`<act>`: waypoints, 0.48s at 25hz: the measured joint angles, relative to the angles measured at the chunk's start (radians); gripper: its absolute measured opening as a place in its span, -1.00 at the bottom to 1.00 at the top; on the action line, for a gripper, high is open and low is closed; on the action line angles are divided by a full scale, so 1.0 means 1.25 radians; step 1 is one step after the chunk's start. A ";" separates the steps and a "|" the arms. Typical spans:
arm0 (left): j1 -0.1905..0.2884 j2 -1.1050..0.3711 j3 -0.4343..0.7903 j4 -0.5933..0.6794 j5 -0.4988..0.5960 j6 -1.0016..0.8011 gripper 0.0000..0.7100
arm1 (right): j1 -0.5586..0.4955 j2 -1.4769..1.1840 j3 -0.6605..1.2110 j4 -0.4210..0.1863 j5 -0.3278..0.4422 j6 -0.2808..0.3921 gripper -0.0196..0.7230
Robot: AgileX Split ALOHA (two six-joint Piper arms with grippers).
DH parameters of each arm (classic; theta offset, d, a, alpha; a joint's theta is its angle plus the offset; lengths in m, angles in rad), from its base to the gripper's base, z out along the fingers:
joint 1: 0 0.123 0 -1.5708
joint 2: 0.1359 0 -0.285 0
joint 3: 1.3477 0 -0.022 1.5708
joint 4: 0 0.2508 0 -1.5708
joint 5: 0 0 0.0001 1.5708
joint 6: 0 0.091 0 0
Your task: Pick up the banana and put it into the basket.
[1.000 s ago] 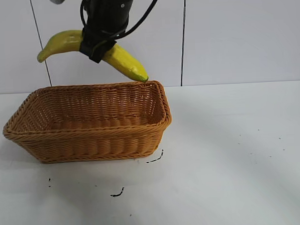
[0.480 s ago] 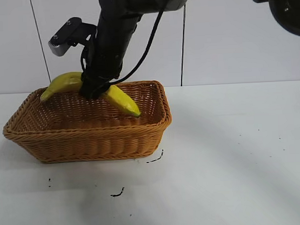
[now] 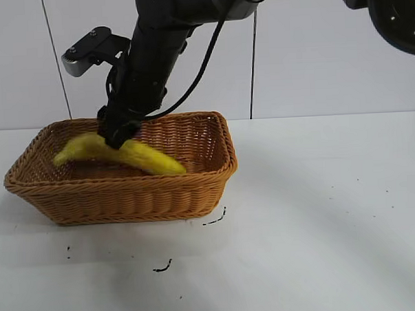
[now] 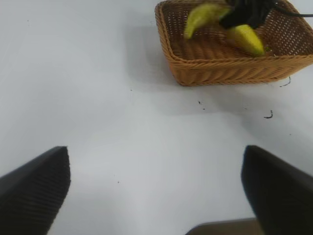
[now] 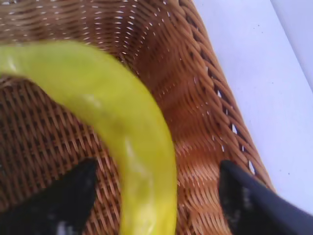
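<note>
Left gripper (image 4: 156, 196): I see it hang over the bare white table (image 3: 320, 219), far from the basket, fingers spread wide with nothing between them

Basket (image 3: 120, 197): it sits on the left part of the table

Banana (image 3: 135, 155): it lies inside the basket, over the woven floor (blurry in my view)

Right gripper (image 3: 117, 132): I have it reaching down into the basket; its fingers stand apart on both sides of the banana, so the grip looks let go
</note>
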State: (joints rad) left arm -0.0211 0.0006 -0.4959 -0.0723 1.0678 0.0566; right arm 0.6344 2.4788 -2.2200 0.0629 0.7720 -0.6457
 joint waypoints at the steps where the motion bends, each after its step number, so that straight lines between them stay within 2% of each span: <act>1: 0.000 0.000 0.000 0.000 0.000 0.000 0.94 | 0.000 -0.002 0.000 0.000 0.000 0.000 0.78; 4: 0.000 0.000 0.000 0.000 0.000 0.000 0.94 | 0.000 -0.019 0.000 -0.003 0.000 0.002 0.86; 6: 0.000 0.000 0.000 0.000 0.000 0.000 0.94 | 0.000 -0.046 0.000 -0.003 0.004 0.036 0.87; 8: 0.000 0.000 0.000 0.000 0.000 0.000 0.94 | 0.000 -0.079 0.000 -0.011 0.010 0.118 0.88; 12: 0.000 0.000 0.000 0.000 0.000 0.000 0.94 | -0.024 -0.149 0.000 -0.071 0.072 0.375 0.89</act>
State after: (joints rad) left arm -0.0211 0.0006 -0.4959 -0.0723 1.0678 0.0566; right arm 0.6041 2.2924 -2.2200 -0.0256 0.8617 -0.1770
